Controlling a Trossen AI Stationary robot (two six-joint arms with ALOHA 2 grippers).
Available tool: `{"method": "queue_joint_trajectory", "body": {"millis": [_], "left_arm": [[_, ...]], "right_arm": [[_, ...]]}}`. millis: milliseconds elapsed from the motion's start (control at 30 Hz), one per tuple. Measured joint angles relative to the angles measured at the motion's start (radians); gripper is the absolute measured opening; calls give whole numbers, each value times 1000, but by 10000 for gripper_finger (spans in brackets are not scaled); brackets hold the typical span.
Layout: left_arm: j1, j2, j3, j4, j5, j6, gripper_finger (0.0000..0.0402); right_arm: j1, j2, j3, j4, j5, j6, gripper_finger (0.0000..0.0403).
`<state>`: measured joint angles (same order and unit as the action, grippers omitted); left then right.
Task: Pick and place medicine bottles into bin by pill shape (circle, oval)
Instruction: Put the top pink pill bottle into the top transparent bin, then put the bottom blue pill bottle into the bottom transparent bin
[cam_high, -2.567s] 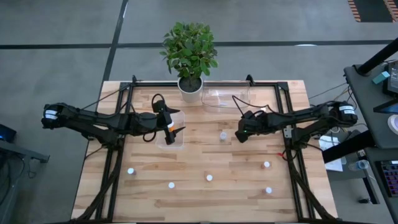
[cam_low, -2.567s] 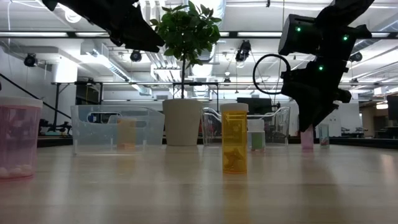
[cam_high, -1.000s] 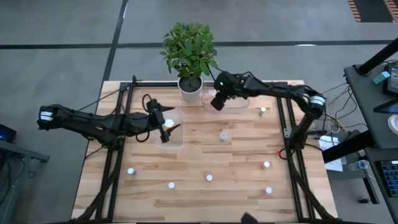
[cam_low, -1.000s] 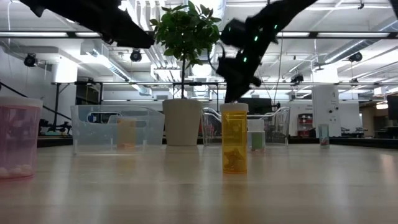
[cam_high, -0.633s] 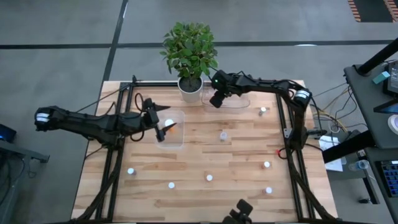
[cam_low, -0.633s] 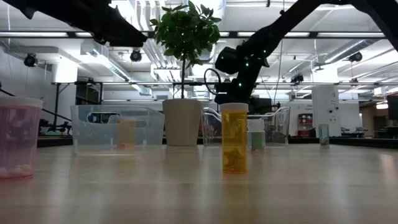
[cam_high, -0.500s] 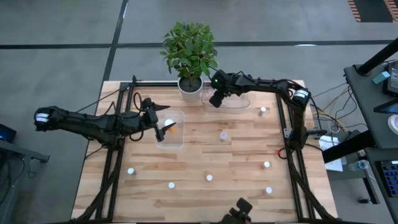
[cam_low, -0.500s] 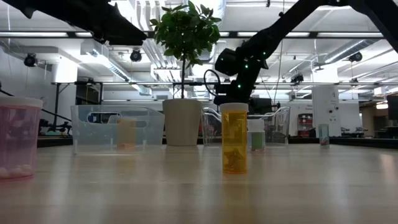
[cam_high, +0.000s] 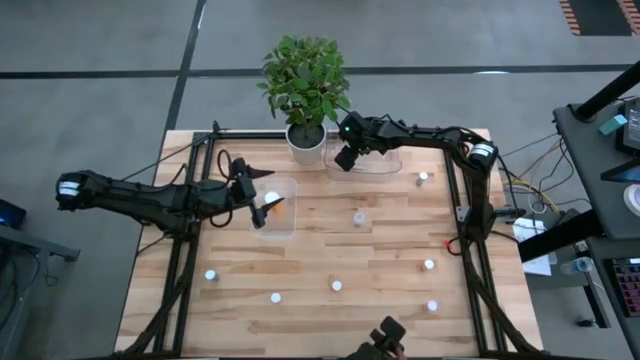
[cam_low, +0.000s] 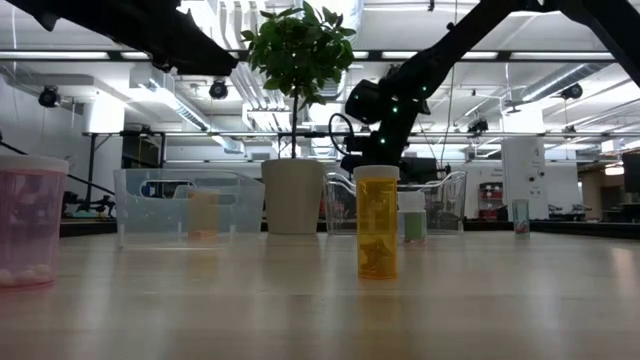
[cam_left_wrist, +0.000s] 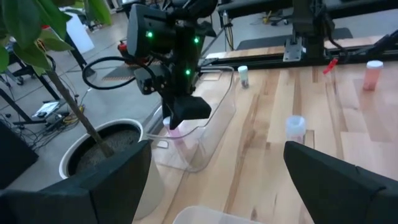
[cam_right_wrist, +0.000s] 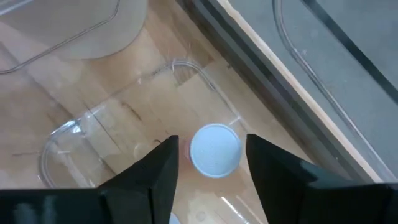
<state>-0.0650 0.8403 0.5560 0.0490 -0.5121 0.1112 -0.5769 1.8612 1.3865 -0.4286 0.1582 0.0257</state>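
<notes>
My right gripper (cam_high: 346, 160) hangs over the far clear bin (cam_high: 372, 160), pointing down. Its fingers stand a little apart on either side of the white cap (cam_right_wrist: 215, 149) of a pink medicine bottle (cam_left_wrist: 175, 127) that is inside the bin; a thin gap shows on each side of the cap. My left gripper (cam_high: 262, 208) is open and empty above the near-left clear bin (cam_high: 285, 225), which holds an orange bottle (cam_low: 203, 215). Several white-capped bottles stand on the table, among them three (cam_high: 358, 216), (cam_high: 422, 178), (cam_high: 336, 285).
A potted plant (cam_high: 305, 140) stands at the far edge, between the two bins. More bottles stand at the near left (cam_high: 210, 275) and near right (cam_high: 431, 306). An orange bottle (cam_low: 377, 222) and a pink one (cam_low: 30, 220) are close to the low camera. A dark object (cam_high: 385, 335) shows at the near edge.
My right gripper has moved across to the far bin and then kept still, while its arm has stretched out along the table's far edge. My left gripper has drawn back a little toward the table's left edge. A dark object has come in at the near edge.
</notes>
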Motion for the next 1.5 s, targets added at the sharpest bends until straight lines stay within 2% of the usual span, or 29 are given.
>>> {"method": "queue_joint_trajectory", "body": {"millis": [167,433,633,800,967,1233,1333,1500], "left_arm": [[0,3,0,0,0,-1,350],[0,15,0,0,0,-7,350],[-6,50,0,19,6,-116,350],[-76,121,0,82,17,-232,350],[-167,226,25,190,16,-287,350],[-272,387,154,222,12,-373,350],[-314,441,224,181,12,-415,350],[-368,511,353,19,13,-503,350]], "right_arm": [[0,-20,0,-3,1,0,200],[18,-118,-3,-76,-1,9,201],[122,-235,-70,-111,-2,4,200],[244,-363,-141,-101,-1,-2,189],[375,-498,-262,10,-1,-19,177],[557,-690,-519,261,0,-12,162],[620,-739,-602,319,-1,17,156],[692,-785,-715,427,1,53,146]]}}
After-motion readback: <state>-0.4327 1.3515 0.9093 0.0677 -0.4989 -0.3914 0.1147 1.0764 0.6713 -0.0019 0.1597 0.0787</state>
